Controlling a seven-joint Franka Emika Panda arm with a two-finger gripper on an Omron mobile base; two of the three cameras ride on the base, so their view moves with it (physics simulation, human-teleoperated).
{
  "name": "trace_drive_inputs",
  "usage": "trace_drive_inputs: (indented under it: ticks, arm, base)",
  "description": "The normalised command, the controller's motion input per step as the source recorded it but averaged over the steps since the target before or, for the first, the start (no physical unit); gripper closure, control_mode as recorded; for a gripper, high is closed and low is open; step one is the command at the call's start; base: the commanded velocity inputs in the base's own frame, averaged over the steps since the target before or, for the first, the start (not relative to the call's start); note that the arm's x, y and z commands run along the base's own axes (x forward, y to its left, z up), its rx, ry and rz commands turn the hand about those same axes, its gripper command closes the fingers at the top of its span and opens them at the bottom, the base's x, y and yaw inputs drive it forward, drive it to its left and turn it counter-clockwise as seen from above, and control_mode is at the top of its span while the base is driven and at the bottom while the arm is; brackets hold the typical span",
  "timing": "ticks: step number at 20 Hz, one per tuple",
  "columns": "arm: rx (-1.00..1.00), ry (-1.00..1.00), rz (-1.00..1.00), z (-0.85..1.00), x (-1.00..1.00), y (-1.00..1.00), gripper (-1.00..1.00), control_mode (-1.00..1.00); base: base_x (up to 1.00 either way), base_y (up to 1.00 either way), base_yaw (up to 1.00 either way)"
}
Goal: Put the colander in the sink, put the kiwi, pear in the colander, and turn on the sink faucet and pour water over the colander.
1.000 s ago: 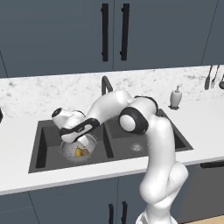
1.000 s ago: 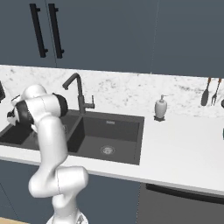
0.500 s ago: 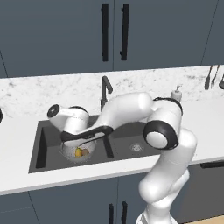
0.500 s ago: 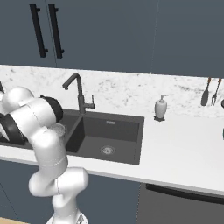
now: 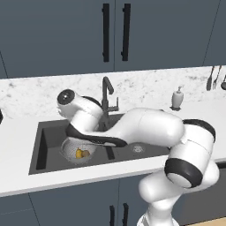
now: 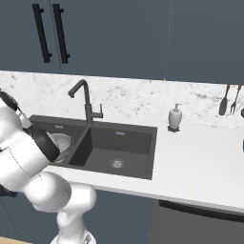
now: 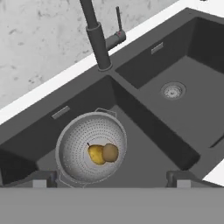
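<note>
In the hand view I look down into the sink's (image 7: 144, 127) left basin. The silver colander (image 7: 74, 140) stands there, holding the yellow pear (image 7: 96, 154) and the brown kiwi (image 7: 110, 152) side by side. My gripper (image 7: 111, 178) hangs above the colander's near edge, open wide, with nothing between its fingertips (image 7: 43, 177). The dark sink faucet (image 7: 96, 35) rises behind the divider, its side lever (image 7: 118, 24) pointing up. No water stream shows. From the left base view my arm arches over the sink (image 5: 44, 141) above the colander (image 5: 70, 148), beside the faucet (image 5: 106, 95).
The right basin has a bare round drain (image 7: 172, 90). A white soap dispenser (image 5: 177, 98) stands on the marble counter right of the sink. Utensils (image 6: 228, 97) hang on the back wall at far right. Dark cabinets hang above the counter.
My arm has swung and its forward end has risen from just over the colander to higher above the left basin. The fruit and colander have not moved. The gripper stayed open.
</note>
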Motion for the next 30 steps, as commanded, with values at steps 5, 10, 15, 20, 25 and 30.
trace_drive_inputs:
  ticks: [5, 10, 15, 20, 25, 30]
  arm:
    - [0.0, -0.08, 0.19, 0.81, -0.2, -0.47, -1.0, -1.0]
    - [-0.02, -0.12, 0.16, 0.48, -0.25, -0.66, -1.0, -1.0]
    - [-0.07, -0.1, 0.16, 0.17, -0.31, -0.67, -1.0, -1.0]
    - [-0.06, -0.08, 0.13, 0.11, -0.08, -0.65, -1.0, -1.0]
    - [0.0, 0.0, 0.06, 0.29, 0.23, -0.39, -1.0, -1.0]
    - [0.0, 0.0, 0.01, 0.28, 0.32, -0.01, -1.0, -1.0]
  base:
    - [0.0, 0.0, 0.0]
    - [0.0, 0.0, 0.0]
    - [0.0, 0.0, 0.0]
    - [0.0, 0.0, 0.0]
    - [0.0, 0.0, 0.0]
    - [0.0, 0.0, 0.0]
